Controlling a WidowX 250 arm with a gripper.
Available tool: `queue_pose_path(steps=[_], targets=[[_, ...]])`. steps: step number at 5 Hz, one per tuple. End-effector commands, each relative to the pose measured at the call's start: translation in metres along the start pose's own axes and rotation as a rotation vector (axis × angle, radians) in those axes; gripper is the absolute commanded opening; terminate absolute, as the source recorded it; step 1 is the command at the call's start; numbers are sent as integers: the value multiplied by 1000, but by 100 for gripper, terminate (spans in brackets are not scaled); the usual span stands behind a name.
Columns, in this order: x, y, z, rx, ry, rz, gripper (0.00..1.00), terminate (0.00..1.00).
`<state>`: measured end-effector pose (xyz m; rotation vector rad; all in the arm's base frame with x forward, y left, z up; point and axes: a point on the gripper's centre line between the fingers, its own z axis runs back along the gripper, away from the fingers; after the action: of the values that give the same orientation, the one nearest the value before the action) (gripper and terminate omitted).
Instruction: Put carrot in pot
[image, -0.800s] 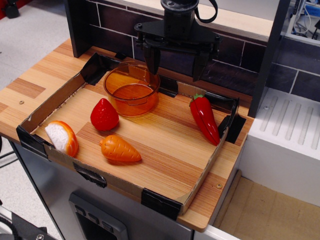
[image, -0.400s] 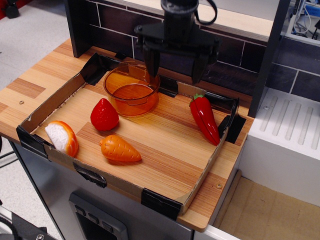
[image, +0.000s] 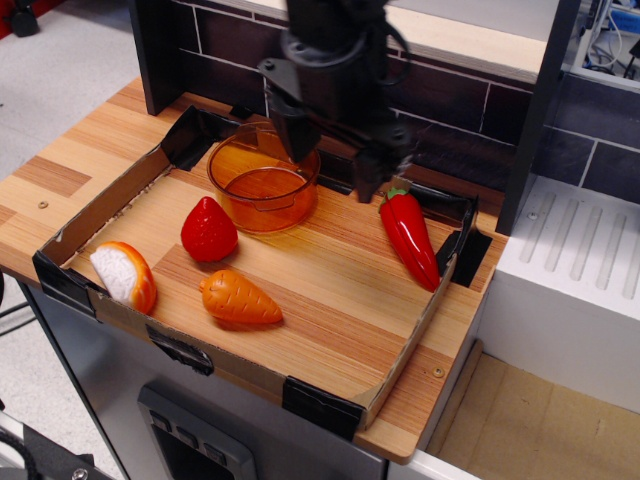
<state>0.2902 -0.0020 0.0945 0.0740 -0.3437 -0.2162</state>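
The orange carrot lies on its side on the wooden tray floor near the front left, tip pointing right. The see-through orange pot stands upright and empty at the back left of the tray. My black gripper hangs open and empty over the back of the tray, its left finger over the pot's right rim, its right finger above the red pepper's stem. It is well behind and above the carrot.
A red strawberry sits between pot and carrot. An orange-and-white toy lies at the front left corner. A red pepper lies at the right. The tray has a low cardboard rim. A dark brick wall stands behind.
The gripper has moved slightly left and forward, and turned about its axis. The toys and the pot have not moved.
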Motion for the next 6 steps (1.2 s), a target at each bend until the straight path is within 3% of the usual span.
queue_pose_path(steps=[1,2,3,5,6], targets=[[-24,8,-4,-83,127,-507,100,0],[-35,7,-16,-68,247,-781,100,0],[-45,6,-30,-116,352,-958,100,0],[-66,10,-49,-153,395,-1141,100,0],[-76,12,-52,-166,408,-1168,100,0]])
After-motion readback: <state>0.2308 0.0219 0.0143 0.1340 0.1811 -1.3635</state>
